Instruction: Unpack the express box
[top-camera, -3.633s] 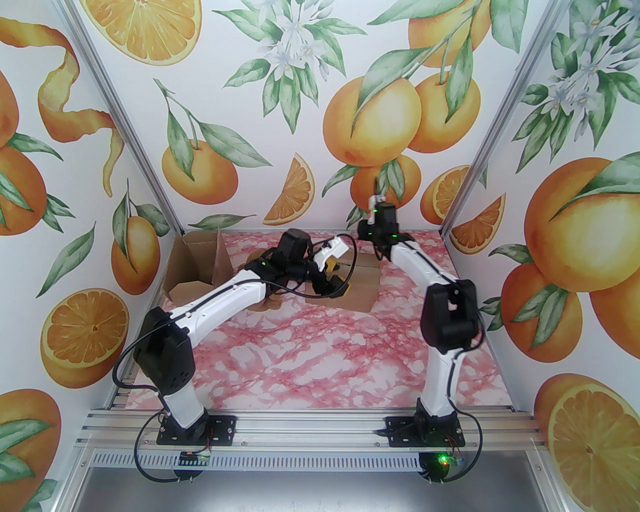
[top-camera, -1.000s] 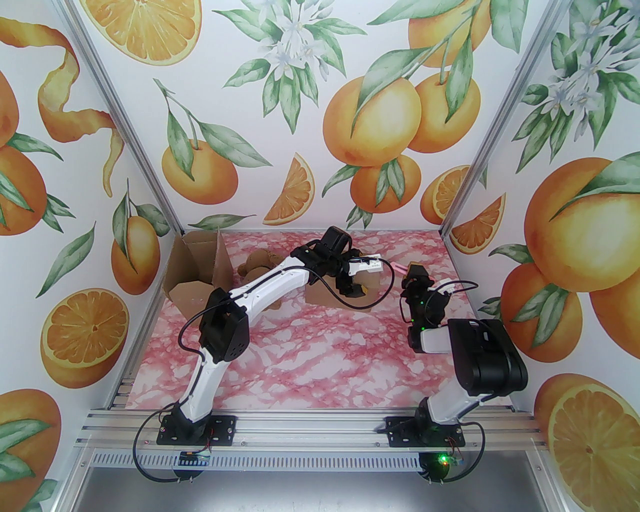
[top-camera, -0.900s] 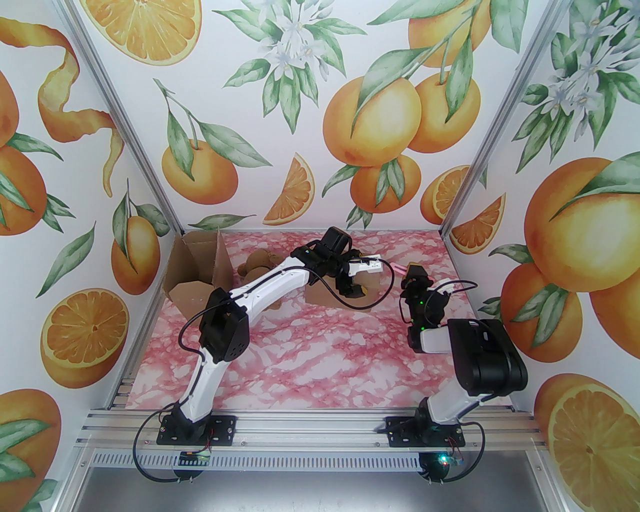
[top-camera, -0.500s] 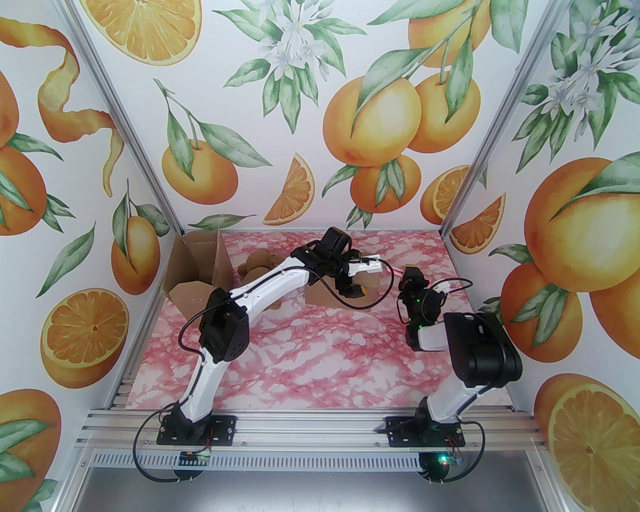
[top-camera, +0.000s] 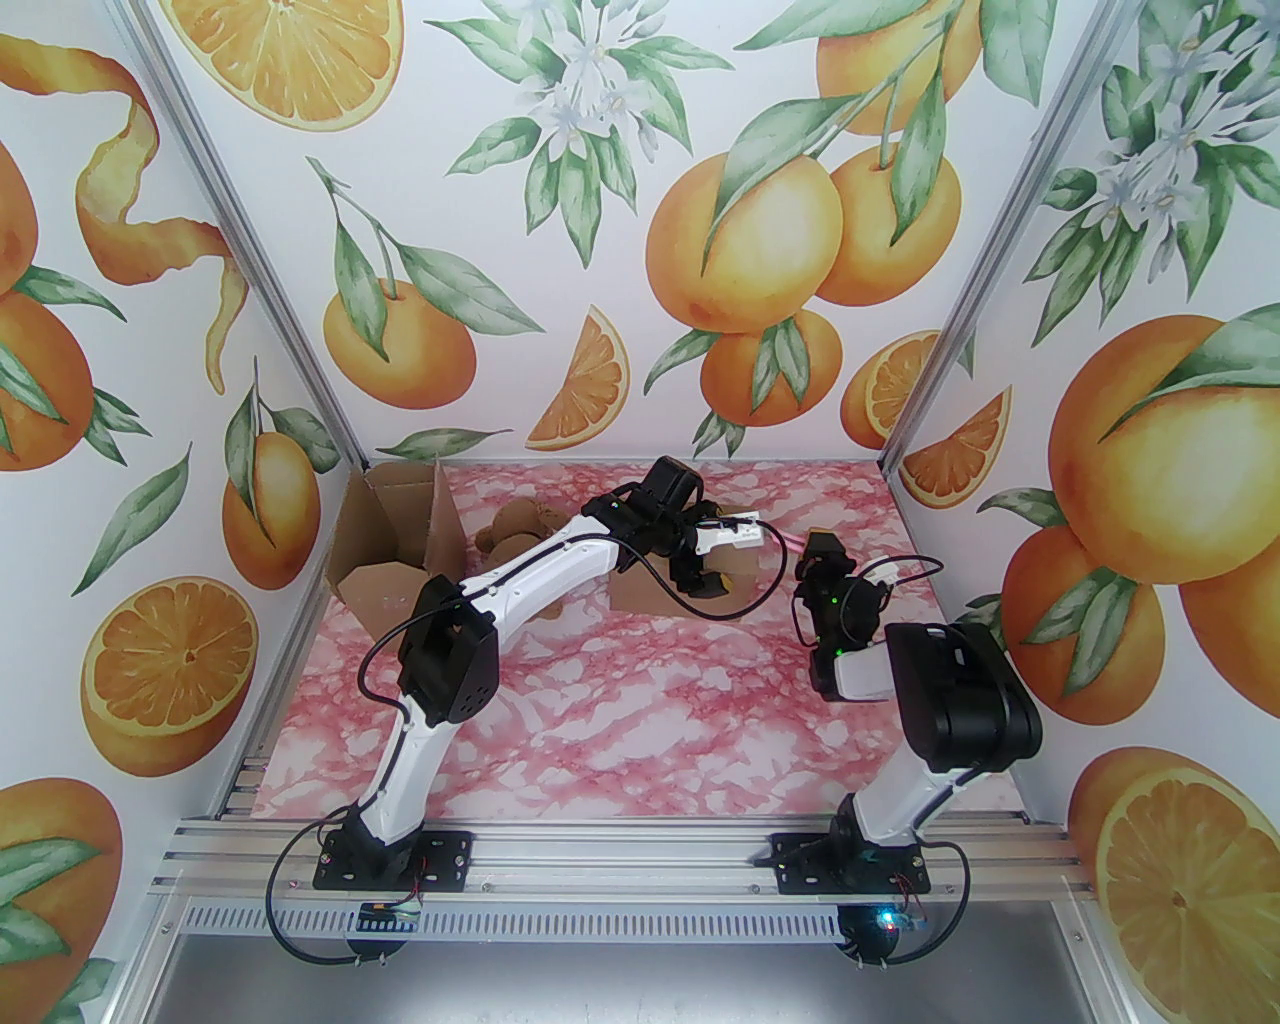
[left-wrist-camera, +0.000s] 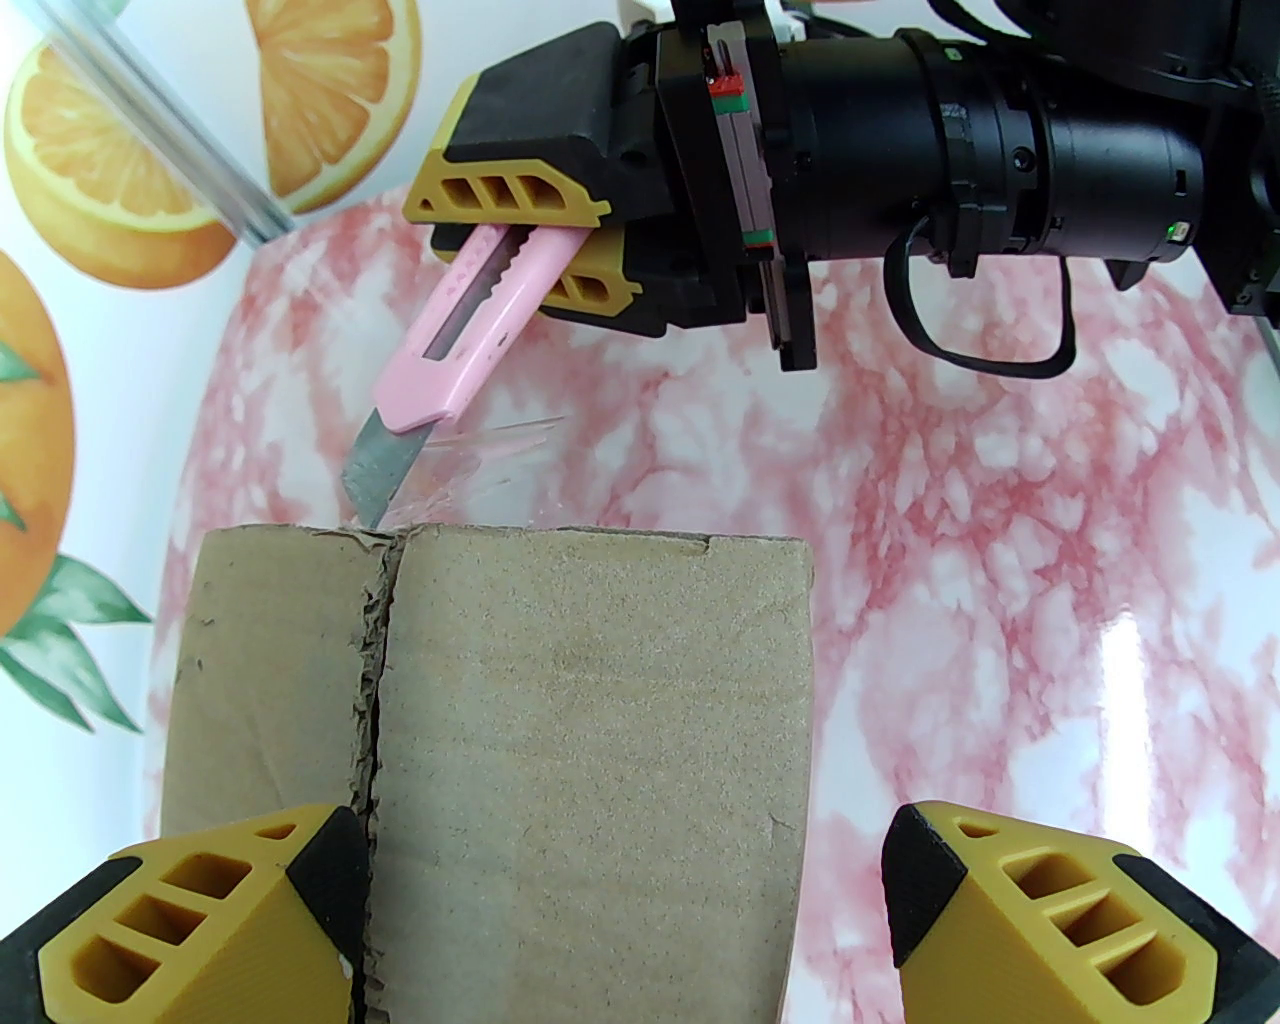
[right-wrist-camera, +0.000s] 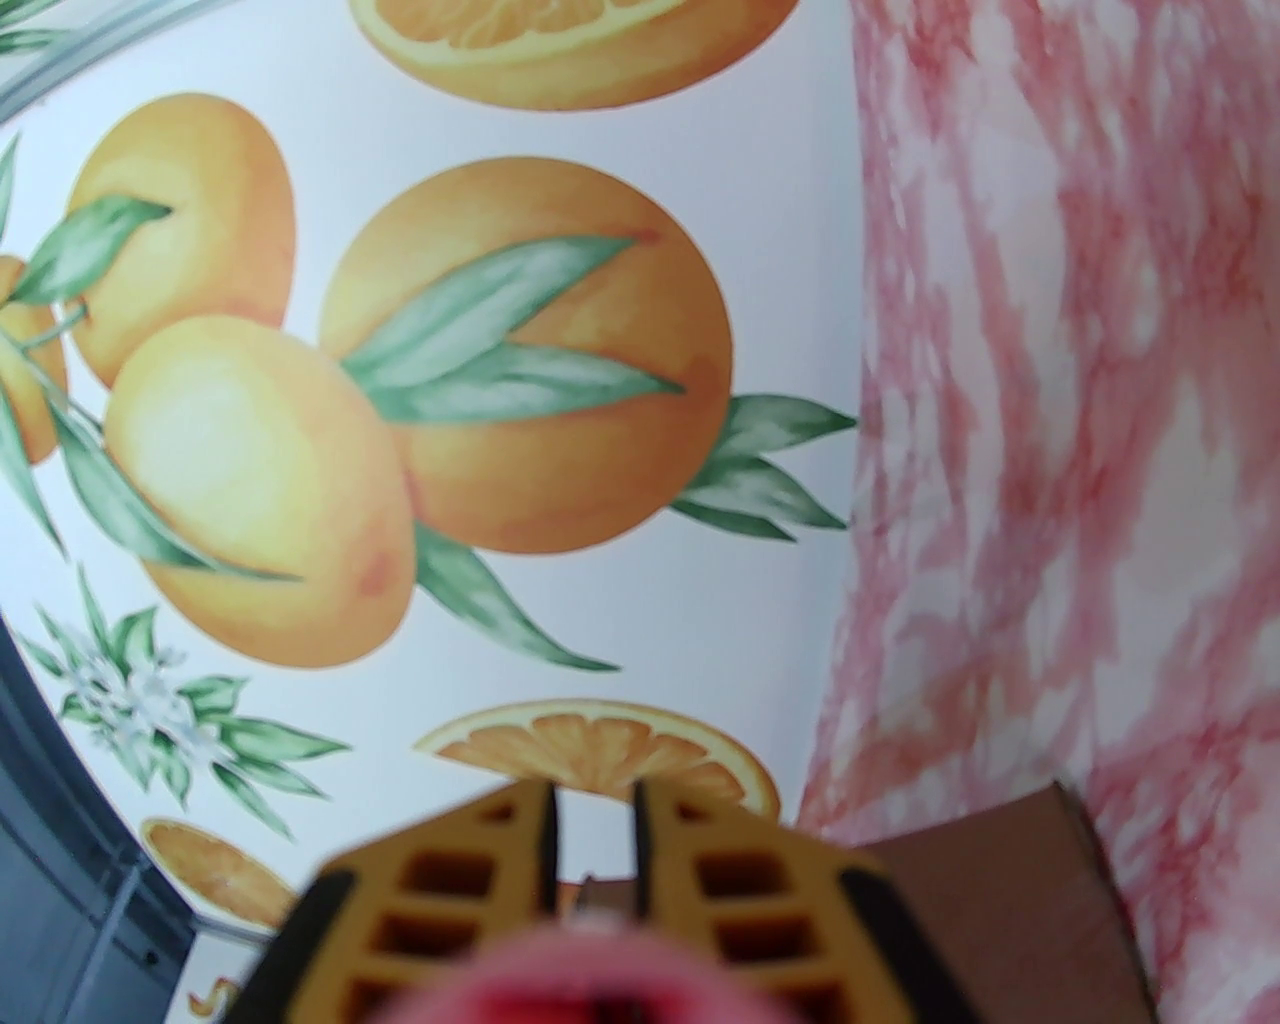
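The express box (left-wrist-camera: 590, 720) is a brown cardboard carton with a rough centre seam; in the top view the box (top-camera: 650, 597) lies mid-table, mostly under my left arm. My left gripper (left-wrist-camera: 620, 840) hovers over it, jaws open wide: one finger above the left flap, the other beyond the right edge. My right gripper (left-wrist-camera: 530, 245) is shut on a pink utility knife (left-wrist-camera: 470, 330), whose bare blade tip meets the box's far edge at the seam. From above, the right gripper (top-camera: 812, 550) is just right of the box. The right wrist view shows the right gripper (right-wrist-camera: 595, 830) with the blurred knife handle (right-wrist-camera: 600, 970).
An opened cardboard box (top-camera: 390, 545) with raised flaps stands at the back left corner. Several brown lumps (top-camera: 510, 530) lie beside it, behind my left forearm. Walls close the table (top-camera: 650, 720) on three sides; its near half is bare pink marble.
My right arm has edged left with the knife, toward the box. The left arm has lowered very slightly and stays open over the box.
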